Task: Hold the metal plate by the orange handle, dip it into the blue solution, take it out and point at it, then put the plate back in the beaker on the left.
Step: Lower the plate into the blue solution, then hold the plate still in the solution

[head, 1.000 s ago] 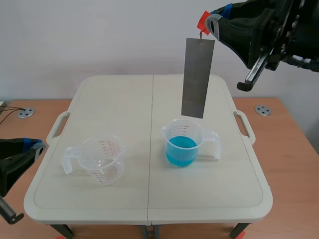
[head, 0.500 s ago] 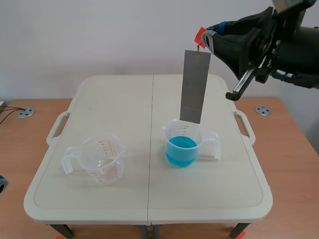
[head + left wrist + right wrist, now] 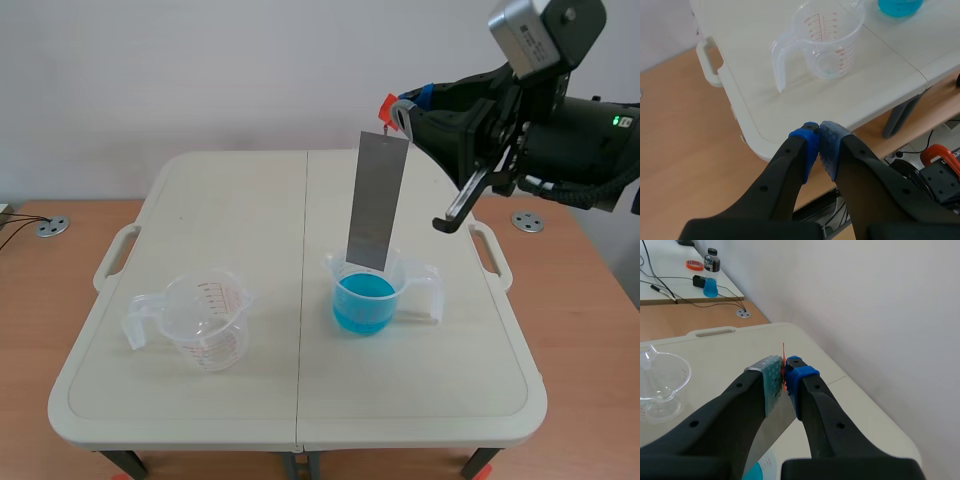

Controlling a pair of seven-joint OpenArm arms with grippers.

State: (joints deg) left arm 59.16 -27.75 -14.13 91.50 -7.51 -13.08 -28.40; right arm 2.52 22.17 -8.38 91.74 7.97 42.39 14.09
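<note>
A long grey metal plate (image 3: 376,200) hangs almost upright from a small orange handle (image 3: 387,104). My right gripper (image 3: 401,108) is shut on that handle high over the table's right half. The plate's lower end reaches the mouth of the beaker of blue solution (image 3: 366,297). In the right wrist view the orange handle (image 3: 783,369) is pinched between the pads, and the plate (image 3: 774,432) drops toward the blue solution (image 3: 756,473). The empty clear beaker (image 3: 205,321) stands on the table's left half. My left gripper (image 3: 818,142) is shut on nothing, low off the table's near left corner, with the empty beaker (image 3: 827,42) ahead of it.
The white folding table (image 3: 300,400) stands on a wooden surface (image 3: 590,330) that has round metal mounts (image 3: 527,221) on it. A wall rises close behind. The left arm does not show in the scene view. Beyond the table, a side desk (image 3: 685,275) holds a bottle and cables.
The right arm came down and leftward, so the plate's lower end went from above the blue beaker to its mouth. The left arm pulled out of the scene view.
</note>
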